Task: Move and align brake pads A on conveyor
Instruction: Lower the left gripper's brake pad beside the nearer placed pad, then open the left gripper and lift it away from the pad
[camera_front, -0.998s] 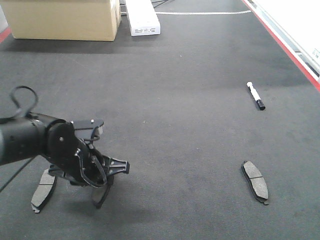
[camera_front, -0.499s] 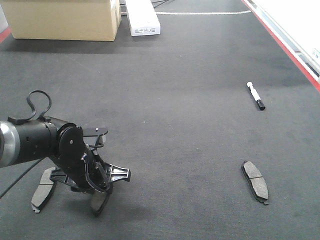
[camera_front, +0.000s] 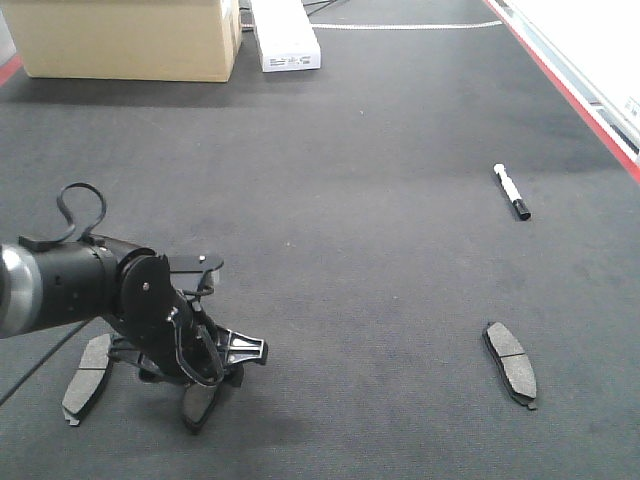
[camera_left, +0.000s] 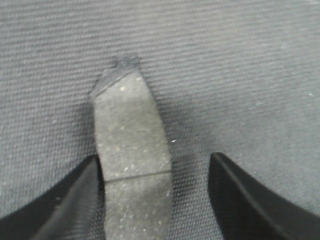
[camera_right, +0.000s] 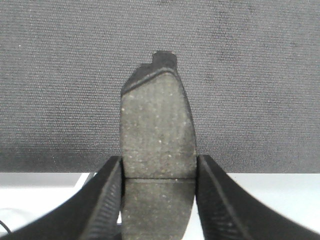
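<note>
The left tool (camera_left: 155, 200) hangs spread over a brake pad (camera_left: 131, 150) lying on the conveyor (camera_front: 350, 200) at 7 o'clock — one finger touching it. The right tool (camera_right: 157, 200) grips another pad (camera_right: 157, 130). A third pad (camera_front: 511, 363) lies at 4 o'clock.

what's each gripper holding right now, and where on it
The right gripper clamps a brake pad across its long edges at the centre groove. The left gripper is open around another pad, not yet gripping.
</note>
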